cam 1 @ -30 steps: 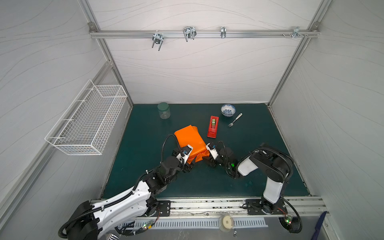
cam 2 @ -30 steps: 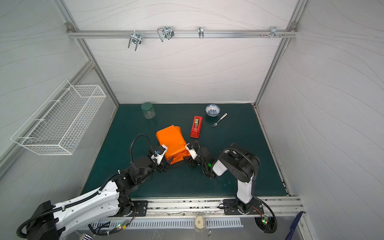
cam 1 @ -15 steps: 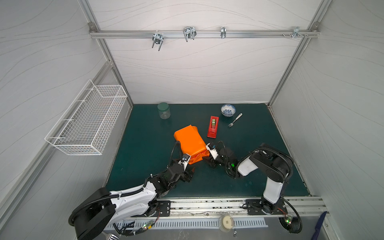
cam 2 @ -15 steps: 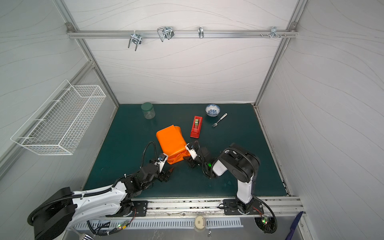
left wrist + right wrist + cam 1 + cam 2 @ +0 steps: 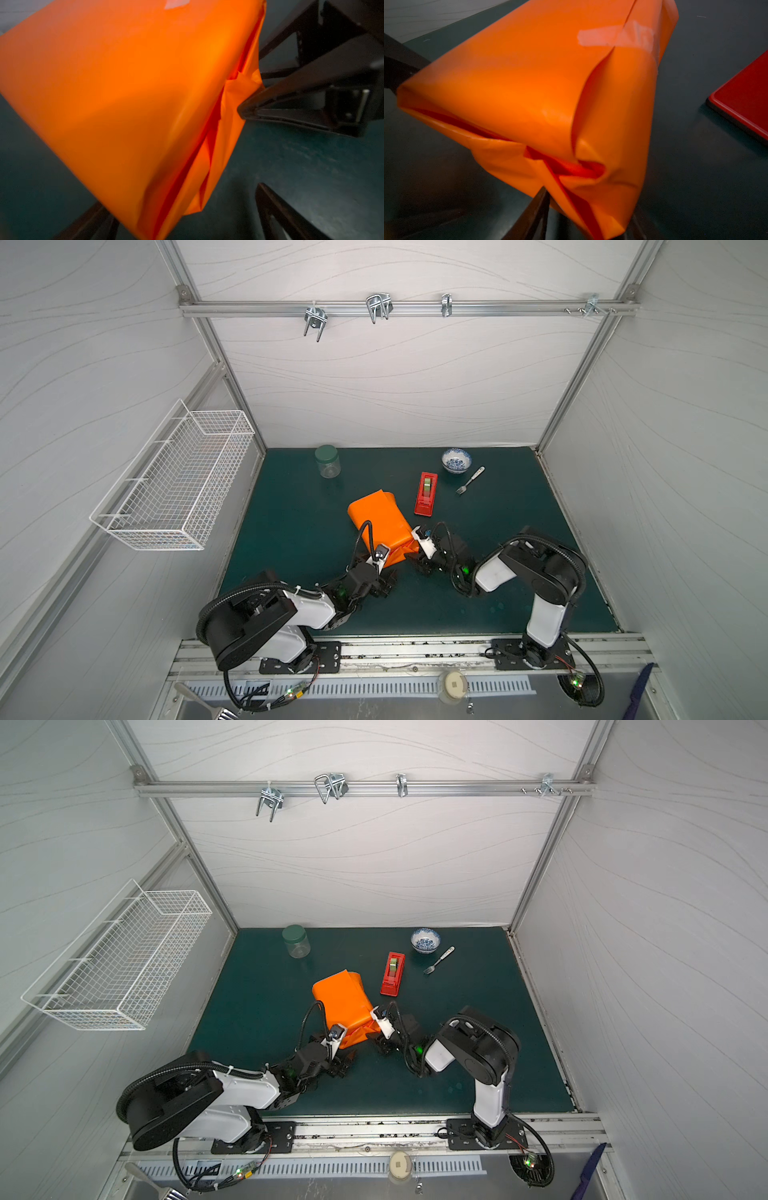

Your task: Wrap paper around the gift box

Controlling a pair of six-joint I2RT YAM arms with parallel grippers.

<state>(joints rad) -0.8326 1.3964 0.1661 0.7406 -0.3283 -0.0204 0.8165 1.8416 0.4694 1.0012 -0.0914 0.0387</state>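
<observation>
The orange paper (image 5: 376, 518) (image 5: 343, 996) is folded around the gift box, which is hidden inside it. A strip of clear tape (image 5: 612, 37) holds the top seam. The near end is loose, with folded flaps (image 5: 228, 128) gaping. My right gripper (image 5: 417, 563) (image 5: 380, 1042) (image 5: 583, 207) is shut on the paper at the parcel's near right corner, and one finger (image 5: 244, 109) dents the flap. My left gripper (image 5: 384, 587) (image 5: 340, 1067) (image 5: 185, 220) stands wide open just short of the parcel's near corner, holding nothing.
A red tape dispenser (image 5: 427, 493) (image 5: 745, 99) lies right of the parcel. Behind it are a bowl (image 5: 456, 460) and a fork (image 5: 470, 480), with a green-lidded jar (image 5: 327, 461) at the back left. A wire basket (image 5: 174, 477) hangs on the left wall.
My left gripper has shifted a little but is still open at the parcel's near left corner. The right gripper and the parcel have stayed put.
</observation>
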